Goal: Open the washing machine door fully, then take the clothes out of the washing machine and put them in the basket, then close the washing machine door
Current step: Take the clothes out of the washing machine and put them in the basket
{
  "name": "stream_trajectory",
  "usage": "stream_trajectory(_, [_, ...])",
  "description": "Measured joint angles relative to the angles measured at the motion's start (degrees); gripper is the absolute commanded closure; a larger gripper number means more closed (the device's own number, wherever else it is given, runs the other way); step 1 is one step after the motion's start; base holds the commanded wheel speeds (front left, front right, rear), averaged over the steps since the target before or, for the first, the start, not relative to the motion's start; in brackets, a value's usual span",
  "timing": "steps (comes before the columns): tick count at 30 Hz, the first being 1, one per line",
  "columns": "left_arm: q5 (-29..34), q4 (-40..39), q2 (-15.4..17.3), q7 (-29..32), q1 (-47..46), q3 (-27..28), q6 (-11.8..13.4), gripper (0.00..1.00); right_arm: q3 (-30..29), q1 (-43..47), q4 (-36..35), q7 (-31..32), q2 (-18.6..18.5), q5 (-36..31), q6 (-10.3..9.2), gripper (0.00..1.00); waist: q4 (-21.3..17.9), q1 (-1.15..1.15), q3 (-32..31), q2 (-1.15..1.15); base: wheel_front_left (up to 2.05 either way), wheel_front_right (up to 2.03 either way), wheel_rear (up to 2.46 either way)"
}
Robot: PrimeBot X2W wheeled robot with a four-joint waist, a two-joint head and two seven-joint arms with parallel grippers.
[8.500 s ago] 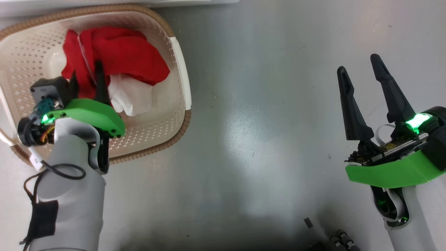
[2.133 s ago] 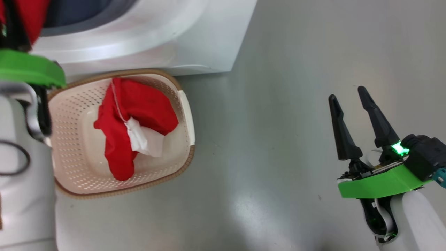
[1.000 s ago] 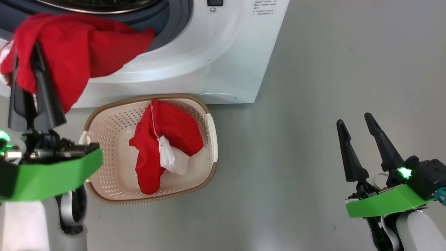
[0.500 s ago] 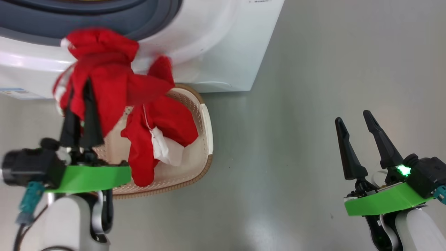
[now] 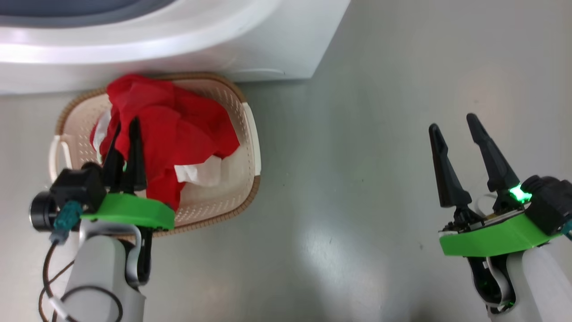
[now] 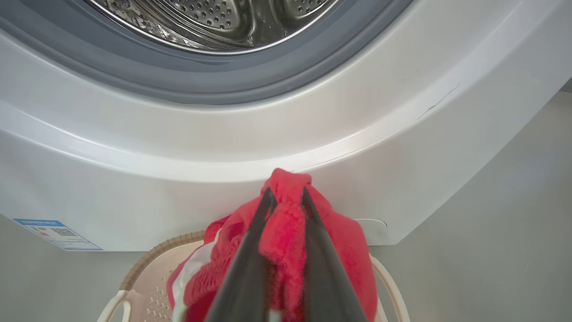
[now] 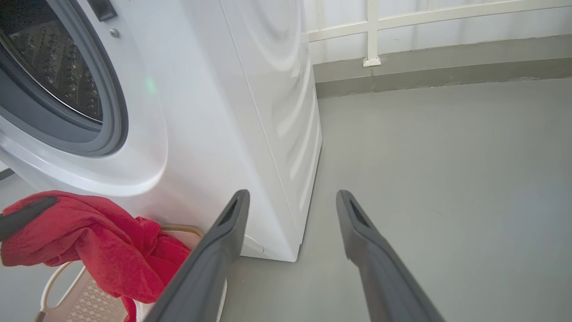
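My left gripper [image 5: 126, 125] is shut on a red garment [image 6: 286, 223] and holds it over the basket [image 5: 210, 213], which stands on the floor against the washing machine [image 5: 223, 40]. The held cloth drapes onto more red and white clothes [image 5: 192, 134] lying in the basket. In the left wrist view the fingers pinch a red bunch just below the machine's open steel drum [image 6: 214, 18]. My right gripper [image 5: 452, 123] hangs open and empty over bare floor at the right. The washing machine door is out of view.
Grey floor [image 5: 357, 179] spreads to the right of the basket and machine. A white railing and low wall [image 7: 402, 40] run behind the machine. A blue label [image 6: 58, 232] sits low on the machine's front.
My left gripper has brought the red garment from the drum's mouth down over the basket. The head camera has tilted down. The right gripper has stayed open.
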Motion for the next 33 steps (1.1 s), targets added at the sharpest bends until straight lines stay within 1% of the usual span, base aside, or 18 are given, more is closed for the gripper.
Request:
stream_trajectory(7, [0.65,9.72,-0.04,0.01,-5.79,0.83,-1.24,1.0,0.2,-2.77,-0.65,0.0,0.21,0.0,0.0,0.0,-0.79,0.0,4.85,0.0,0.0,0.0,0.0])
stream_trajectory(8, [0.65,9.72,-0.04,0.01,-5.79,0.83,-1.24,1.0,0.2,-2.77,-0.65,0.0,0.21,0.0,0.0,0.0,-0.79,0.0,4.85,0.0,0.0,0.0,0.0])
stream_trajectory(19, [1.97,22.45,-0.12,0.01,-15.22,3.01,-1.4,1.0,0.32,-5.36,-1.64,0.0,0.35,-0.01,0.0,0.0,-2.08,0.0,11.52,0.0,0.0,0.0,0.0])
stream_trajectory(21, [2.27,24.69,-0.09,0.01,-16.56,3.47,-1.44,1.0,0.36,-5.43,-1.67,0.0,0.37,-0.07,0.0,0.0,-2.29,0.0,12.45,0.0,0.0,0.0,0.0])
stream_trajectory(25, [2.31,29.44,-0.08,0.01,-18.74,3.89,-2.33,1.0,0.66,-6.2,-1.69,0.0,0.42,-0.12,0.0,0.0,-2.81,0.0,13.63,0.0,0.0,0.0,0.0])
stream_trajectory(29, [2.31,31.62,-0.07,0.01,-20.03,4.59,-2.34,1.0,0.97,-6.2,-1.62,0.0,0.41,-0.26,0.0,0.0,-3.22,0.0,13.79,0.0,0.0,0.0,0.0])
stream_trajectory(30, [2.31,31.86,-0.04,0.01,-20.27,4.78,-2.34,0.96,1.09,-6.2,-1.6,0.0,0.41,-0.26,0.0,0.0,-3.26,0.0,13.66,0.0,0.0,0.0,0.0])
stream_trajectory(32, [2.31,31.97,-0.02,0.01,-20.56,5.17,-2.34,0.62,1.33,-6.2,-1.58,0.0,0.41,-0.26,0.0,0.0,-3.32,0.0,13.34,0.0,0.0,0.0,0.0])
stream_trajectory(33, [2.31,31.97,-0.03,0.01,-20.57,5.35,-2.34,0.51,1.41,-6.2,-1.52,0.0,0.41,-0.26,0.0,0.0,-3.33,0.0,13.12,0.0,0.0,0.0,0.0])
